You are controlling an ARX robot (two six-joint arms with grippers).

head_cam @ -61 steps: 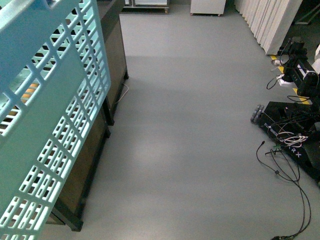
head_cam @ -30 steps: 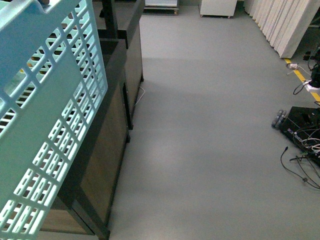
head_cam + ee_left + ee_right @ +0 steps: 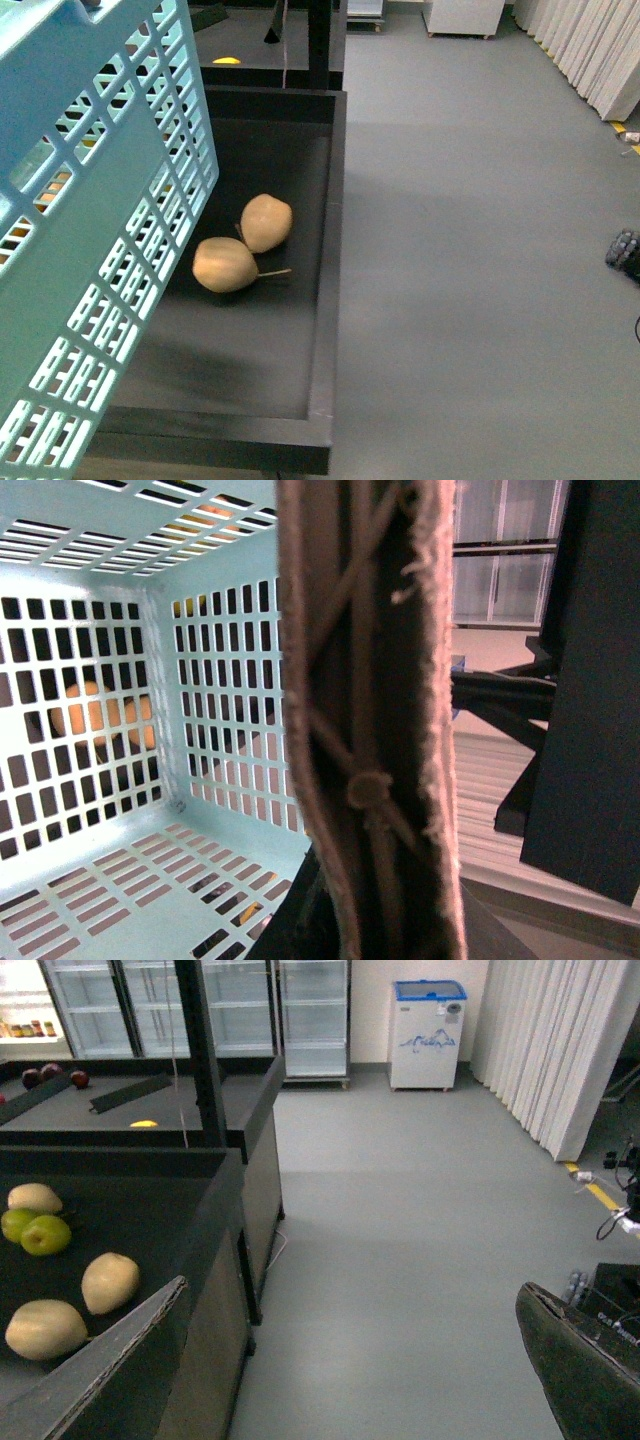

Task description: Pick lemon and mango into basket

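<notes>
Nearest, the light aqua slotted plastic basket (image 3: 90, 250) hangs tilted at the robot's left, above the tabletop edge. Its brown fibrous handle (image 3: 370, 730) crosses the left wrist view, and the left tool (image 3: 385, 930) appears pressed together on it, with dark fingers showing on either side. The right tool (image 3: 352, 1295) is spread wide and carries nothing. An orange shape (image 3: 100, 715) shows through the basket's slotted wall. It cannot be told whether it is the mango, or whether it lies inside the basket or beyond it. On the near black raised-edge tabletop (image 3: 325, 300) lie two tan oval fruits (image 3: 225, 264) just beside each other. Two green apples (image 3: 45, 1234) and a third tan fruit (image 3: 35, 1197) lie further along; none is a task item. On the far tabletop sits a small bright yellow lemon (image 3: 227, 60), so judged by colour, as it is too small to confirm its shape. It lies alone, well apart from the dark red fruits (image 3: 50, 1072). Handling, as judged: the lemon is light and firm, and its smooth rind will tend to slip and roll, so take it across its short middle. The mango is heavier and bruises easily, so grip it across the narrow width at mid-length with moderate pressure. The basket is stiff but will swing on its hinged handle.
</notes>
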